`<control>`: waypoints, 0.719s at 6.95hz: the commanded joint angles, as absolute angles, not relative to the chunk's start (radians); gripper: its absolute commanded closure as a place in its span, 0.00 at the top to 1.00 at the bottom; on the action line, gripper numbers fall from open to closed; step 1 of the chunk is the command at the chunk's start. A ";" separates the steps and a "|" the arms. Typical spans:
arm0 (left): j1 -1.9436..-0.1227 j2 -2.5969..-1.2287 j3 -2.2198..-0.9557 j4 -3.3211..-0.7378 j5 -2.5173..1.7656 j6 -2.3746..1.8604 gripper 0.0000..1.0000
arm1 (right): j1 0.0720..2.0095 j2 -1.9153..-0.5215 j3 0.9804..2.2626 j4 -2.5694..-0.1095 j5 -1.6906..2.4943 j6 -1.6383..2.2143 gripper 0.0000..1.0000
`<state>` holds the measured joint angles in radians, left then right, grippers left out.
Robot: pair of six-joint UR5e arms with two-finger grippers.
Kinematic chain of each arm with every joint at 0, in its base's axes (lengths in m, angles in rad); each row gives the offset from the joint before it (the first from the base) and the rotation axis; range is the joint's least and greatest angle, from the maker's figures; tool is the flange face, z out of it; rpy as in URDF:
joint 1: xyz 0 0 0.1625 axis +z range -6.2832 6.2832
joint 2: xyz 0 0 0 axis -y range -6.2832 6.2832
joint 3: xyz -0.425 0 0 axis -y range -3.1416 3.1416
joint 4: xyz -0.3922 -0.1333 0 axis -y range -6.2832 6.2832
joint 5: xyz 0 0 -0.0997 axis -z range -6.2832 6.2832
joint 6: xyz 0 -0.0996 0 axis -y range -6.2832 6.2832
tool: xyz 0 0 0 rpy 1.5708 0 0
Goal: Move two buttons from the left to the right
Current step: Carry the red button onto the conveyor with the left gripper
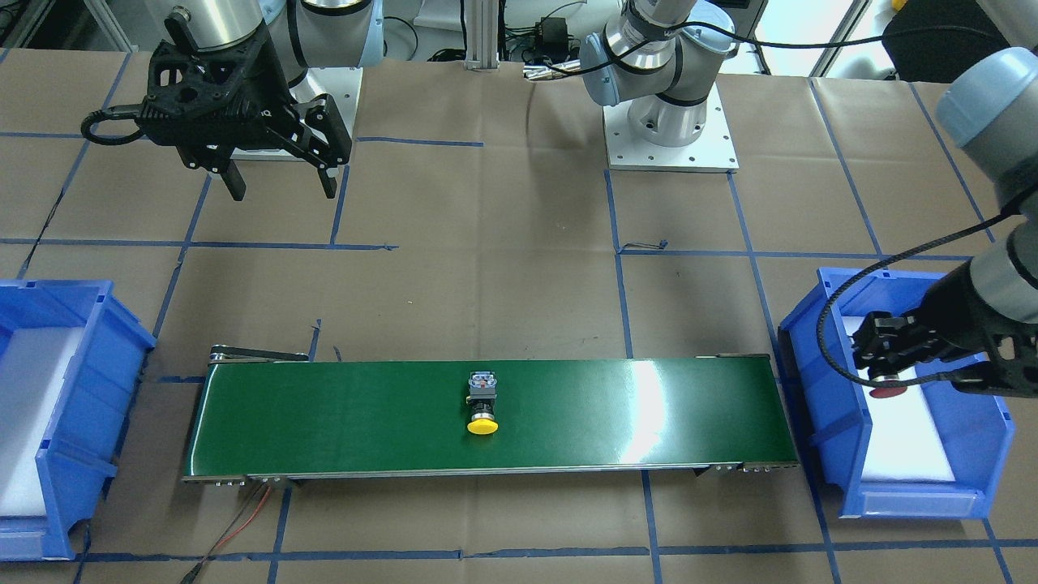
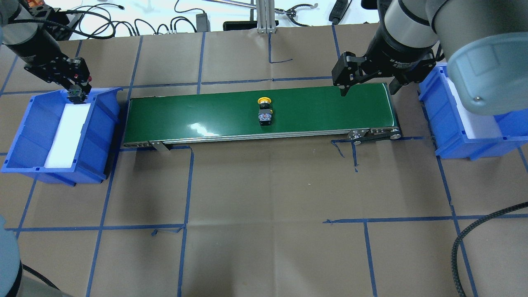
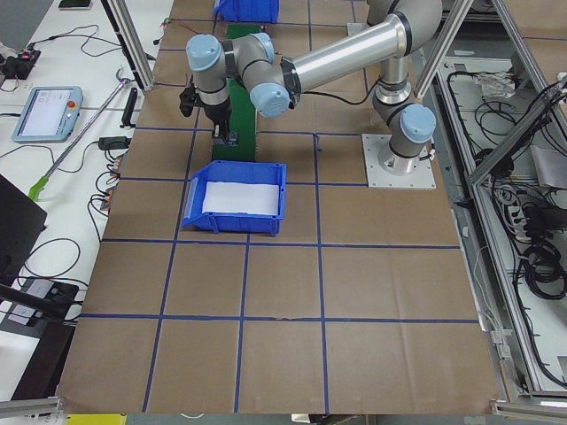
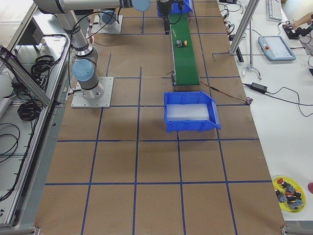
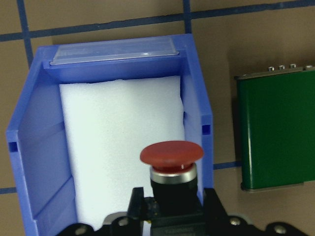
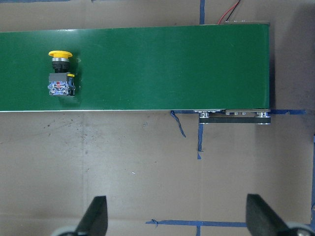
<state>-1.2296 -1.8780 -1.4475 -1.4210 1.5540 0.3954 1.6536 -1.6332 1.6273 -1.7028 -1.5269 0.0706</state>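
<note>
Currently we log 1 red-capped button (image 5: 171, 153) clamped in the left gripper (image 2: 76, 93) jaws above the foam-lined blue bin (image 5: 197, 113). 1 yellow-capped button (image 2: 264, 110) lies on its side midway along the green belt (image 2: 330, 111). The right gripper (image 2: 367, 90) hangs near the belt's right end, jaws spread wide.

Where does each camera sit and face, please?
Front: across table, facing robot; both arms.
Overhead: behind robot, looking down; left gripper, right gripper.
Exterior left: table's left end; left arm nearest.
Exterior right: right end; right arm nearest.
Left wrist: over blue bin; left gripper holding red button.
Right wrist: over conveyor; open fingers.
Front and overhead share yellow button.
</note>
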 commanded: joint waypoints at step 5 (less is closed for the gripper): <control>-1.368 -1.865 -1.578 -1.343 1.549 0.192 0.11 | 1.654 -1.602 1.640 -1.718 -1.526 0.066 1.00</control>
<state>-1.3650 -1.8565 -1.5412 -1.3898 1.5499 0.1964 1.6536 -1.6231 1.6322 -1.7080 -1.5264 0.0675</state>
